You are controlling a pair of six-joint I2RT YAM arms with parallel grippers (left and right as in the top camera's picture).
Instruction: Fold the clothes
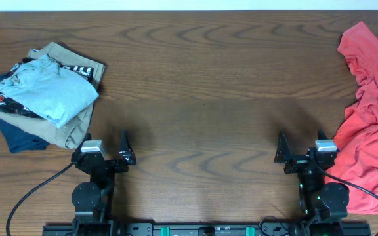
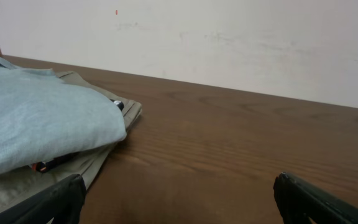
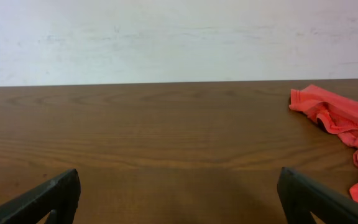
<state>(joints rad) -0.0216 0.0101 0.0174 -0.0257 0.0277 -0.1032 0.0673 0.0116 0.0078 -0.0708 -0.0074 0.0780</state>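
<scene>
Black-fingered, the right gripper [image 1: 300, 145] stands released at the near edge of the brown wooden table [image 1: 202, 78], with its jaws spread wide and nothing between them. The left gripper [image 1: 107, 149] is equally wide and empty. We find the crumpled coral-red cotton T-shirt [image 1: 369, 118] just beside the right gripper, on that gripper's own right. It is heaped along the table's right side, with its long axis running from the far edge toward the near one. Part of it passes out of the overhead view, so its full extent cannot be told, and no print shows. We judge the right arm much the nearer, so the first reach would go rightward and slightly forward. Well apart, by the left gripper, a light blue folded shirt [image 1: 48, 88] lies on a tan garment [image 1: 71, 128] and a navy garment [image 1: 15, 134].
</scene>
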